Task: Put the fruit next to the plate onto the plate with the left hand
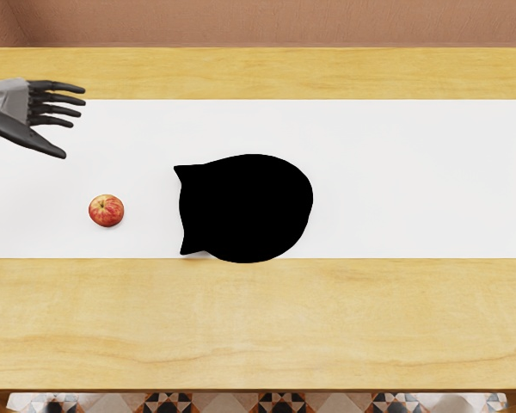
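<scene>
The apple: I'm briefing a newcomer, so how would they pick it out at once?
A white runner crosses the wooden table. On it, left of the black cat-shaped plate, lies the apple. It is the only small, round, red thing there.

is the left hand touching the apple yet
Apart. The head view shows bare white runner between the open left hand and the apple.

You're looking at a light wooden tabletop (pixel 258 327) with a white runner (pixel 413 172) across it. Behind it you see a reddish-brown wall (pixel 275 21); below, patterned floor tiles (pixel 275 403).
</scene>
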Robot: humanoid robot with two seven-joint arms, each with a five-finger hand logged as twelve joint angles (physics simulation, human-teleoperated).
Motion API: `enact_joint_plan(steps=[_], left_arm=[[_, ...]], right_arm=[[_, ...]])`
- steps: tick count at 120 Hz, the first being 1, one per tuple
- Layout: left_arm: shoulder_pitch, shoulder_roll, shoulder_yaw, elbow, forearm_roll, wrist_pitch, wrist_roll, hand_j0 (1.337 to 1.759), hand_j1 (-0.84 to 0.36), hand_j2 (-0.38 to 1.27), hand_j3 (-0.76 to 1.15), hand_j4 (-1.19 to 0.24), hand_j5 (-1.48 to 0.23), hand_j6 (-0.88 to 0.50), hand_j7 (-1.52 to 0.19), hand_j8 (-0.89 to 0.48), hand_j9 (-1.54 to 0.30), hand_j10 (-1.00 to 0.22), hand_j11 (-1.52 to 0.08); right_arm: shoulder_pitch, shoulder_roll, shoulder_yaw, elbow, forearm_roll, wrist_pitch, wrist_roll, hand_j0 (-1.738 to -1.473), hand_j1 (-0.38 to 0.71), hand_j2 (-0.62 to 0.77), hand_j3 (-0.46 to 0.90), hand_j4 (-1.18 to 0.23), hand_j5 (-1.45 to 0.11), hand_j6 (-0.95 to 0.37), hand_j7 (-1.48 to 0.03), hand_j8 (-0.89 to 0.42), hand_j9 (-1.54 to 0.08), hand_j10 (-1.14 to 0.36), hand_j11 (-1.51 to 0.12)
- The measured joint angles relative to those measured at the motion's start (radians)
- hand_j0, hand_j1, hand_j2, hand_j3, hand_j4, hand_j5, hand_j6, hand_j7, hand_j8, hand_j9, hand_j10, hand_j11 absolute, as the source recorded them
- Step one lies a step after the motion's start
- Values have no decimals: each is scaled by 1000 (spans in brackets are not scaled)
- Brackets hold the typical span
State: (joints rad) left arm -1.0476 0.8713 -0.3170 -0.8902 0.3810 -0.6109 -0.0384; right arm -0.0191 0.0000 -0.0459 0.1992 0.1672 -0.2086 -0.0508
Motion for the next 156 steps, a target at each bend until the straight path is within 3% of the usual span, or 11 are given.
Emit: enact_joint_plan(steps=[17, 36, 50, 72, 92, 102, 122, 135, 144, 156], left_arm=[[2, 0, 1, -15, 1, 0, 4, 1658, 56, 52, 0, -248, -320, -249, -320, -248, -320, -248, -320], [-16, 26, 12, -38, 3, 0, 74, 1658, 56, 52, 0, -249, -321, -249, -321, -249, -320, -248, -320], [-117, 99, 100, -158, 9, 0, 145, 1658, 55, 52, 0, -249, -321, -249, -321, -249, -320, -248, -320], [-131, 176, 180, -393, 10, 54, 265, 1658, 55, 52, 0, -250, -322, -251, -322, -250, -322, -250, -322], [-193, 167, 245, -475, 10, 244, 369, 1658, 54, 52, 0, -252, -323, -252, -323, -252, -323, -251, -323], [-305, 137, 339, -488, 6, 348, 408, 1658, 53, 52, 0, -252, -324, -253, -324, -253, -324, -252, -324], [-516, 10, 629, -518, -28, 586, 453, 1658, 51, 52, 0, -253, -325, -254, -325, -253, -325, -253, -325], [-558, -46, 786, -540, -54, 729, 477, 1658, 51, 52, 0, -253, -326, -254, -325, -253, -325, -253, -325], [-632, -68, 870, -573, -62, 814, 502, 1658, 51, 52, 0, -253, -326, -254, -326, -254, -325, -253, -325], [-656, -89, 935, -618, -65, 890, 556, 1658, 50, 52, 0, -252, -326, -253, -325, -253, -325, -252, -325]], right_arm=[[2, 0, 0, -2, 0, 0, 0, -1658, -305, -7, 0, -37, -47, -37, -47, -37, -47, -37, -47], [5, 0, 1, -4, 0, 0, 0, -1658, -305, -7, 0, -37, -47, -37, -47, -37, -47, -37, -47], [6, 0, 1, -5, 0, 0, 0, -1658, -305, -7, 0, -37, -47, -37, -47, -37, -47, -37, -47], [7, 0, 1, -6, 0, 0, 0, -1658, -305, -7, 0, -37, -47, -37, -47, -37, -47, -37, -47], [8, 0, 2, -6, 0, 0, 0, -1658, -305, -7, 0, -37, -47, -37, -47, -37, -47, -37, -47], [8, 0, 2, -6, 0, 0, 0, -1658, -305, -7, 0, -37, -47, -37, -47, -37, -47, -37, -47], [13, 0, 3, -6, 0, 0, -1, -1658, -305, -7, 0, -37, -47, -37, -47, -37, -47, -37, -47], [15, 0, 3, -6, 1, 0, -1, -1658, -305, -7, 0, -37, -47, -37, -47, -37, -47, -37, -47], [16, 0, 3, -6, 1, 0, -1, -1658, -305, -7, 0, -37, -47, -37, -47, -37, -47, -37, -47], [17, 0, 3, -6, 1, 0, -1, -1658, -305, -7, 0, -37, -47, -37, -47, -37, -47, -37, -47]])
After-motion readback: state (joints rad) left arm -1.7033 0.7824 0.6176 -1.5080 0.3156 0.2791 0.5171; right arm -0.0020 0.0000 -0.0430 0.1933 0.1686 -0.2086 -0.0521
